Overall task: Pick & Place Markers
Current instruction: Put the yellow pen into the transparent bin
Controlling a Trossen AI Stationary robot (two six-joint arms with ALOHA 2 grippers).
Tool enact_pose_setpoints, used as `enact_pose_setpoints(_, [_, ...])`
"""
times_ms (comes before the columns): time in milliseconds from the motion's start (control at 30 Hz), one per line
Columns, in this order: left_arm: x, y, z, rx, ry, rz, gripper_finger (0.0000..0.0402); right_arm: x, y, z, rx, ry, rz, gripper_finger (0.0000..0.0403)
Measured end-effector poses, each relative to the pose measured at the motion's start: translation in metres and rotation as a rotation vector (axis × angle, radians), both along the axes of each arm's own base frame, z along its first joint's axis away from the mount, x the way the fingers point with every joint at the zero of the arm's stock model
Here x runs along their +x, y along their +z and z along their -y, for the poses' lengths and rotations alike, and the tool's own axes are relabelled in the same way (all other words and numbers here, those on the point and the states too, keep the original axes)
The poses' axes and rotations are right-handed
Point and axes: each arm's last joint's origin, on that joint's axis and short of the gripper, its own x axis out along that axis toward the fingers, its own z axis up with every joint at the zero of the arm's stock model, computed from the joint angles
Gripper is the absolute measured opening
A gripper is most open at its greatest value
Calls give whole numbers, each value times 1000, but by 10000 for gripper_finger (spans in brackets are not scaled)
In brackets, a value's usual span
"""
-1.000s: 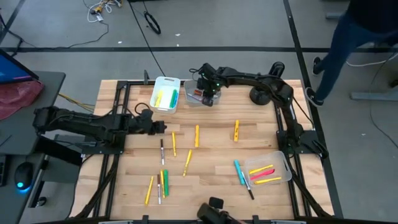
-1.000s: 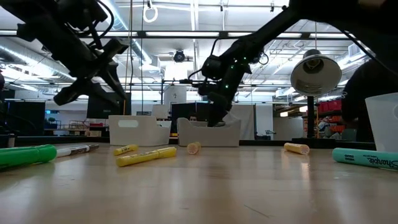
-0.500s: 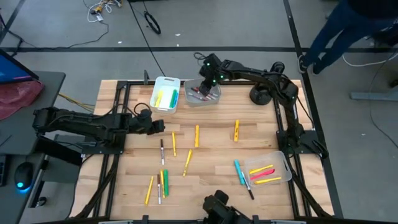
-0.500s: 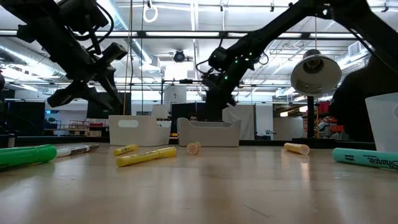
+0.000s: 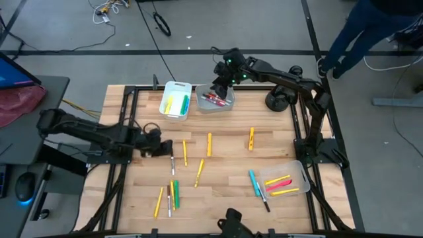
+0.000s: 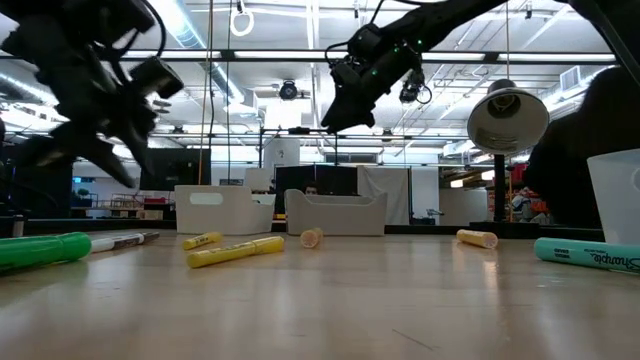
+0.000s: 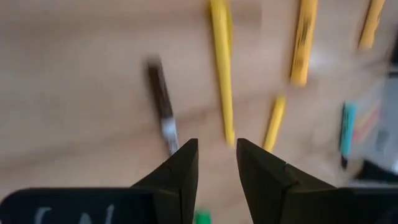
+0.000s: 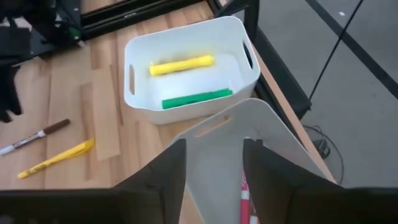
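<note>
Several markers lie flat on the wooden table: a white-and-dark one [image 5: 172,160], yellow ones [image 5: 184,152] [image 5: 199,172], orange ones [image 5: 209,144] [image 5: 251,137], a green one [image 5: 175,194] and a light blue one [image 5: 254,183]. My left gripper [image 5: 164,147] [image 7: 216,168] is open and hovers over the table beside the white-and-dark marker [image 7: 163,115], touching nothing. My right gripper [image 5: 221,80] [image 8: 214,168] is open and empty, high above the grey bin [image 5: 215,100], where red markers [image 8: 244,200] lie.
A white bin [image 5: 176,100] at the far edge holds a yellow marker [image 8: 181,64] and a green one [image 8: 197,98]. A clear bin [image 5: 285,178] at the near right holds yellow and pink markers. A person stands beyond the table's far right corner.
My right gripper has risen out of the grey bin to well above it, leaving red markers lying inside. My left gripper has moved toward the table's near edge, closer to the white-and-dark marker.
</note>
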Motion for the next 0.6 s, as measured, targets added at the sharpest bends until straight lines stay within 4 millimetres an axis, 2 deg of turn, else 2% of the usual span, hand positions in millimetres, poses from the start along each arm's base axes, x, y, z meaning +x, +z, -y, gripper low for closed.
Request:
enact_pose_setpoints(167, [-8,0,35,-151,-70,-23,115,0,1,0,-1,-1,-1,150])
enact_pose_setpoints(400, [-24,2,82,-335,-61,-92,115,1,2,1,-21,4,17,146])
enact_pose_setpoints(600, [-10,7,118,-376,-98,-200,115,2,4,2,-46,10,41,144])
